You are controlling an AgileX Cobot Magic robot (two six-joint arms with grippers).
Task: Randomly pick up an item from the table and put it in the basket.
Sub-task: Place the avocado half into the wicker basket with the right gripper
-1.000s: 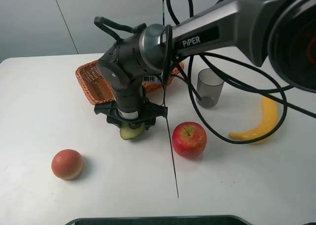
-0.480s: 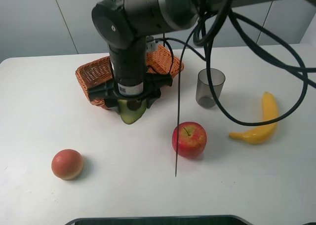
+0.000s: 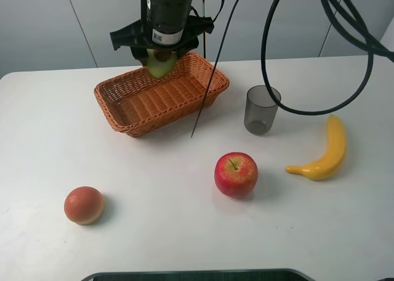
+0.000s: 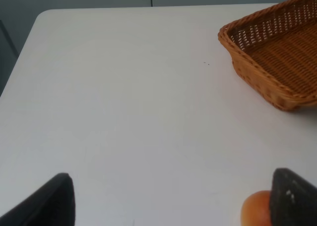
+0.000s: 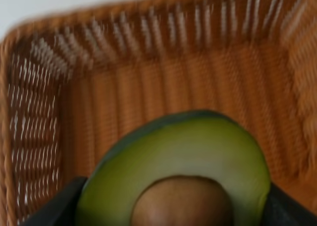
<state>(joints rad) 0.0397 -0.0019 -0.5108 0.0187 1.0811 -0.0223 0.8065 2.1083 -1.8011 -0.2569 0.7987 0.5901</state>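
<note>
My right gripper (image 3: 161, 60) is shut on the halved avocado (image 3: 160, 63) and holds it in the air above the far end of the orange-brown wicker basket (image 3: 123, 111). In the right wrist view the avocado (image 5: 178, 156) fills the foreground, green flesh and brown pit showing, with the basket floor (image 5: 163, 82) below it. My left gripper (image 4: 171, 196) is open over the white table (image 4: 124, 87); only its two dark fingertips (image 4: 54, 198) show. The basket's corner (image 4: 267, 77) is in the left wrist view too.
A red apple (image 3: 236, 174) lies near the middle of the table. An orange-red round fruit (image 3: 84, 204) is at the front left, also in the left wrist view (image 4: 256, 210). A grey translucent cup (image 3: 261, 110) stands right of the basket. A banana (image 3: 325, 151) lies at right.
My right gripper lifted the avocado off the table and carried it back and up, from in front of the basket to above its far end. The other fruits have not moved.
</note>
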